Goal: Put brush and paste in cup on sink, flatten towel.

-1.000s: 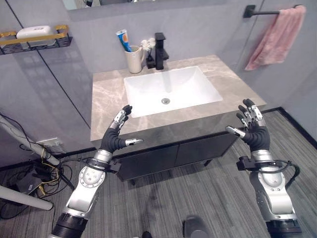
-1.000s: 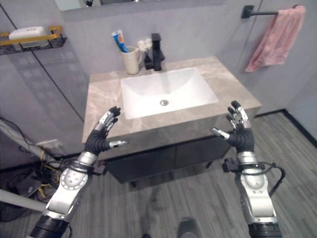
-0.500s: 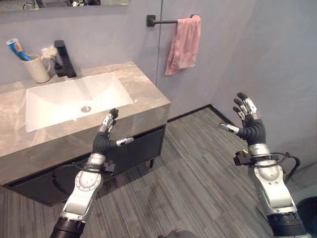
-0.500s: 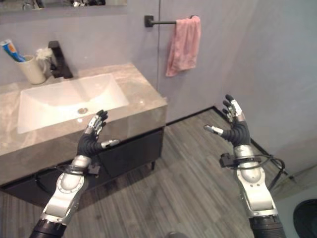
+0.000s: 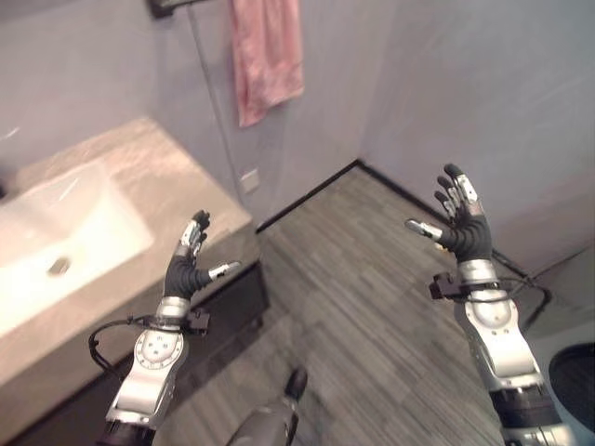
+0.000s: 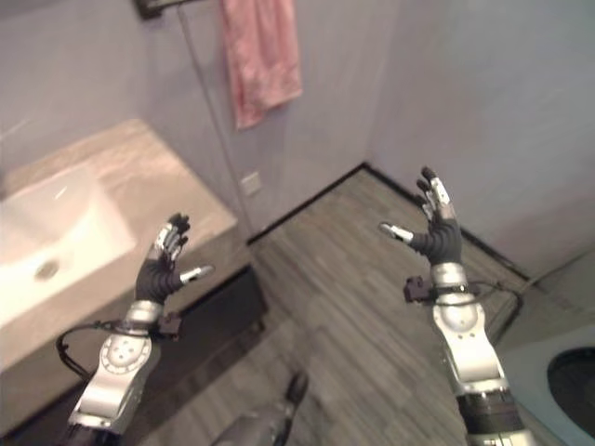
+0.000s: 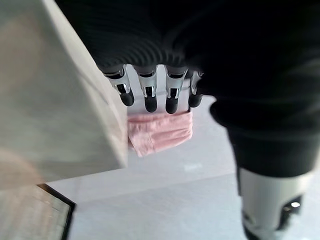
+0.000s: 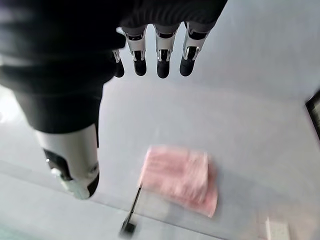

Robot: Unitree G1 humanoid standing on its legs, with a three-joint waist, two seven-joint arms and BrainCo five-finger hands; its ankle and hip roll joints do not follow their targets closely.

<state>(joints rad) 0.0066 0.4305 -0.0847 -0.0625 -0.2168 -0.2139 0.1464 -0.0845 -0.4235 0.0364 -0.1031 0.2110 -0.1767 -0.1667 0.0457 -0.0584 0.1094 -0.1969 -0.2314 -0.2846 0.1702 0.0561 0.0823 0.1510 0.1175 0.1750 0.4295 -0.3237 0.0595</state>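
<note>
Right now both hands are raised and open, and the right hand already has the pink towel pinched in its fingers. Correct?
Not quite. The right hand holds nothing: the left eye view shows it apart from the pink towel, which hangs on the wall. The left hand is raised and open too.

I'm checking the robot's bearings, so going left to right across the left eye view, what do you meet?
White sink basin → left hand → pink towel hanging on the wall → bare grey floor → right hand, open like the left and holding nothing.
</note>
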